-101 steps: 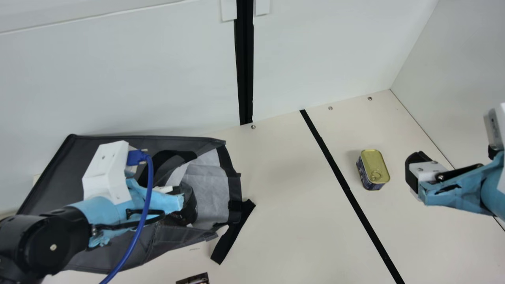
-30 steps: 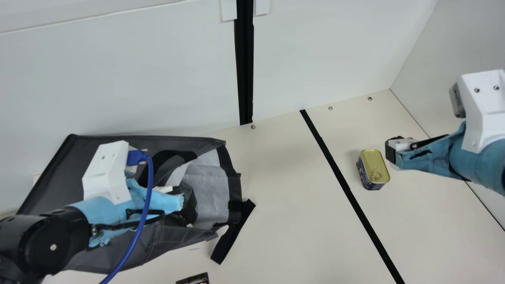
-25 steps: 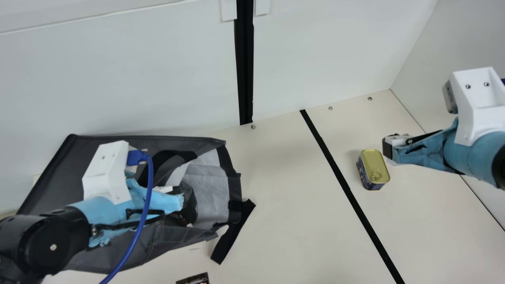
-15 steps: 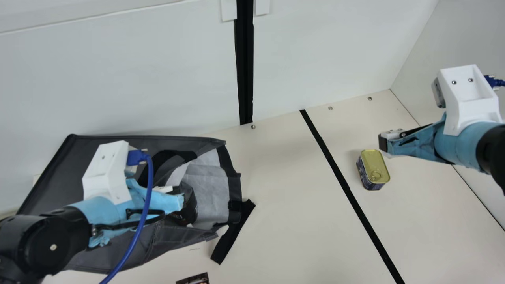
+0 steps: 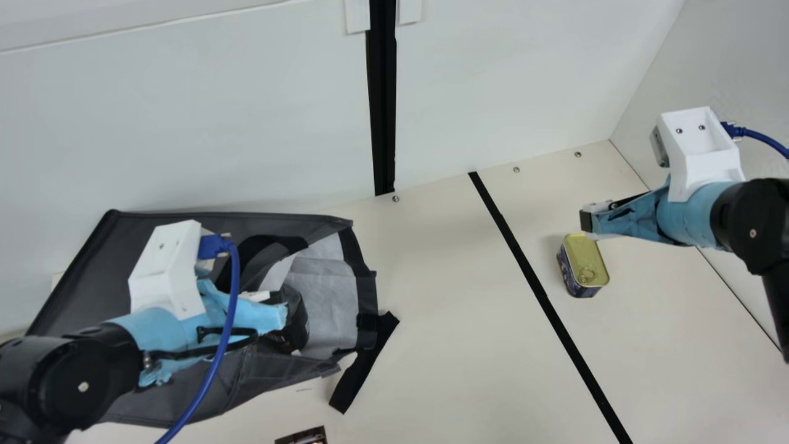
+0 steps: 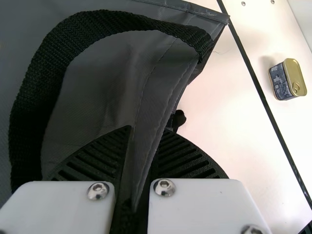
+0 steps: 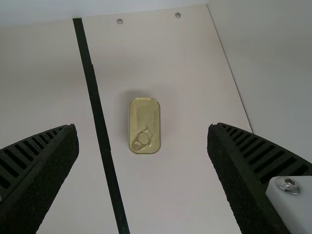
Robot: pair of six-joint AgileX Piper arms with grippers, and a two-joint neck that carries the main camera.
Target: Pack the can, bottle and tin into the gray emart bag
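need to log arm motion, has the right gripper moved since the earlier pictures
Yes, the right gripper has moved left and up in the main view, nearer the black line.

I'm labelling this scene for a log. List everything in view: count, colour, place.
Tin: one, gold lid, dark blue side, right part of table
Bag: one, gray, left part of table
Straps: two stretches, black, on bag and table
Rounded shape: one, dark, at bag's opening; cannot tell what
Small item: one, dark, main view's bottom edge
Table: one, cream
Line: one, black, across table
Screws: three, metallic, table's back edge
Walls: two, whitish, behind and right
Strip: one, black, back wall
Cables: two, blue, at the arms
Left gripper: one, black, shut on bag's edge
Right gripper: one, black, open near tin
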